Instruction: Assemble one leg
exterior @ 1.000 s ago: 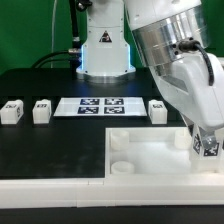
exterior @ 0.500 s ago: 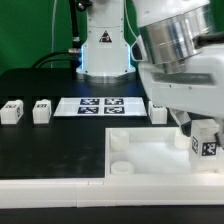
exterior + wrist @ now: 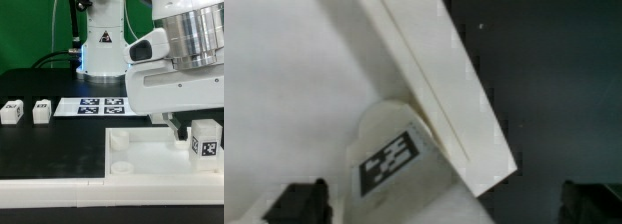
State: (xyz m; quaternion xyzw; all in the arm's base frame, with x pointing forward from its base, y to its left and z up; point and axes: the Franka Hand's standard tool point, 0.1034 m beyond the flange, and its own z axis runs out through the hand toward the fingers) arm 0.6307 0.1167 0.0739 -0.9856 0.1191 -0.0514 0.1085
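Note:
A leg (image 3: 205, 139), a small white block with a square tag on its face, stands upright on the near right corner of the large white panel (image 3: 150, 155). My gripper (image 3: 179, 125) hangs just above it toward the exterior view's left, open and empty. In the wrist view the leg (image 3: 397, 152) and its tag lie against the panel's raised rim (image 3: 446, 90), and my gripper (image 3: 446, 205) has its dark fingers (image 3: 299, 200) spread wide on either side, apart from the leg. Two more legs (image 3: 12, 110) (image 3: 41, 110) stand at the far left.
The marker board (image 3: 95, 105) lies flat behind the panel. Round sockets (image 3: 118, 141) sit at the panel's left corners. The robot base (image 3: 103, 50) stands at the back. The arm's bulk hides the area right of the marker board.
The gripper has let go of the leg, which stays standing on the panel's right corner. The arm has turned, now hiding the leg behind the panel.

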